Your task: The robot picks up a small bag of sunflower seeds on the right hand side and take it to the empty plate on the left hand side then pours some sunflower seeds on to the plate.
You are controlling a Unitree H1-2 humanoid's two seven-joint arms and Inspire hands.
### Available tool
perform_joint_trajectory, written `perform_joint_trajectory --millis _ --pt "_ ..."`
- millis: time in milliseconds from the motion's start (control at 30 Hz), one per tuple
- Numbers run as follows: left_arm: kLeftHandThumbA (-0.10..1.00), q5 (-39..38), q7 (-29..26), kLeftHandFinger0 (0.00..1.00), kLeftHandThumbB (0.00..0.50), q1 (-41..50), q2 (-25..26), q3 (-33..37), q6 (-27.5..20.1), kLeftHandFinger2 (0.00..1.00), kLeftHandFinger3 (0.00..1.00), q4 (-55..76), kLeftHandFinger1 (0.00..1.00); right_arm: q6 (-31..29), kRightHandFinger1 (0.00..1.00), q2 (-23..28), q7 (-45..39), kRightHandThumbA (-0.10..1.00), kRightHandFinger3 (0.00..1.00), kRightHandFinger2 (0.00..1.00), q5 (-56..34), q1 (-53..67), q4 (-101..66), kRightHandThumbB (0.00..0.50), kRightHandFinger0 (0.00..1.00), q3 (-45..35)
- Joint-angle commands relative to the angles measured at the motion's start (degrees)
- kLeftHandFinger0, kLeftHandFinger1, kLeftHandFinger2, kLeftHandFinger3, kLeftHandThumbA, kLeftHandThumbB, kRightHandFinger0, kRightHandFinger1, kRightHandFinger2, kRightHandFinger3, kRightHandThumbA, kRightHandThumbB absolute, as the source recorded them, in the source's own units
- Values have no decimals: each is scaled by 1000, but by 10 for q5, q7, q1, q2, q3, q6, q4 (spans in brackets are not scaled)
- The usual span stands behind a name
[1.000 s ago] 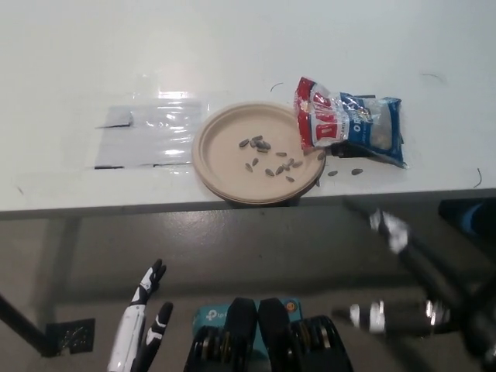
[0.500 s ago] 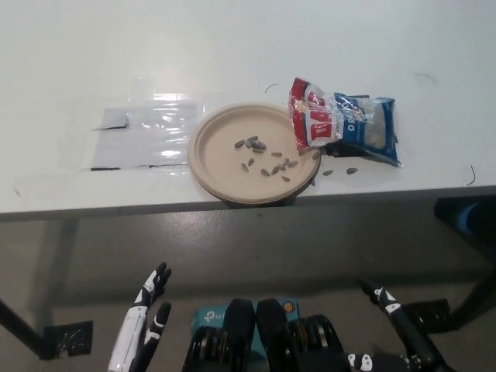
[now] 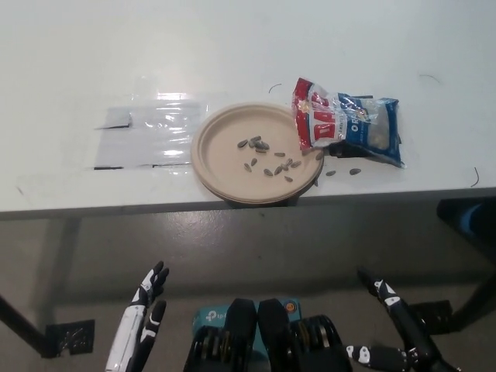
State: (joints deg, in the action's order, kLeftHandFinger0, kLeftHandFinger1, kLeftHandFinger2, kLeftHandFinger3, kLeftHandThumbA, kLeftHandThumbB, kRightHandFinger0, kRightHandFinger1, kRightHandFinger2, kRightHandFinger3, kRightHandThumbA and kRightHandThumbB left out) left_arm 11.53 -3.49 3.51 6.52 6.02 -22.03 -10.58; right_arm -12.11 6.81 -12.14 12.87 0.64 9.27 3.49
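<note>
Since a second ago the black right hand (image 3: pixel 391 310) has dropped from mid-height at the right edge to low at the bottom right, below the bench edge, and has barely shifted in the last half second. It holds nothing, fingers extended and apart. White left hand (image 3: pixel 143 314) rests low at the bottom left, also empty with fingers spread, same place as before.

Small red, white and blue plastic bag of sunflower seeds (image 3: pixel 346 122) lies flat on the white bench (image 3: pixel 232 46), well above and slightly left of the right hand, free of both hands. Its red-and-white end overlaps the right rim of the round beige paper plate (image 3: pixel 225 151). White lettering on the red panel and on the blue panel is too crumpled to read.

Scattered dark sunflower seeds (image 3: pixel 267 159) sit on the plate, mostly centre to right. A few more loose seeds (image 3: pixel 345 172) lie on the bench just below the bag. Clear plastic sheet (image 3: pixel 143 136) lies flat left of the plate, well above the left hand.
</note>
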Motion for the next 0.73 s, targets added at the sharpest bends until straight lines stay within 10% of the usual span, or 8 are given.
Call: perform_joint_trajectory --millis 0,700 --pt "1000 -4 -1 1000 350 16 -8 -6 14 1000 1000 14 1000 -51 1000 5 18 1000 1000 1000 -20 14 -11 259 1000 1" --pt "1000 1 -3 1000 305 26 -12 -16 17 1000 1000 11 1000 -80 1000 2 24 1000 1000 1000 -35 22 -6 274 1000 4"
